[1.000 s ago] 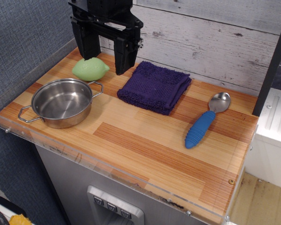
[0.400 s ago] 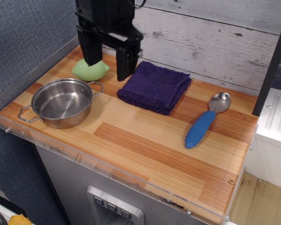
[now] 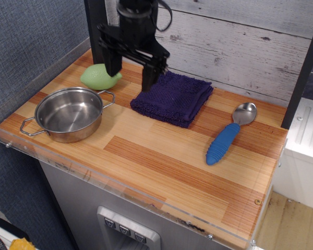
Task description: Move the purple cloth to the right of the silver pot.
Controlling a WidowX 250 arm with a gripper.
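Tool (image 3: 131, 78) spread wide, nothing held, fingers pointing down; shifted toward the cloth versus a second ago, when parked over the green lemon-shaped thing, and looks farther back toward the wall. Right finger (image 3: 149, 78) now over the back-left corner of the purple cloth (image 3: 172, 98), left finger (image 3: 112, 63) just beside the green lemon-shaped thing (image 3: 99, 78). Contact with the cloth not clear from this angle, probably hovering just above.

Purple cloth flat, folded, unmoved across all three moments, lying right of the silver pot (image 3: 68, 113) but behind it, near the wall, a short gap of bare counter (image 3: 161, 161) between cloth and pot handle. Silver pot empty, upright, at the front-left of the counter, unmoved. Green lemon-shaped thing behind the pot, left of the cloth, unmoved. Spoon (image 3: 228, 134) with blue handle well right of the cloth, bowl toward the wall, unmoved.

Meaning for task: approach phase, lining up on the cloth's back-left corner for a pinch. No grasp yet, no transport. Next likely: drop onto the cloth, close, drag or lift forward so it sits squarely right of the pot. Risks: pinching only the top fold so the cloth unfolds; left finger nudging the green thing on descent.
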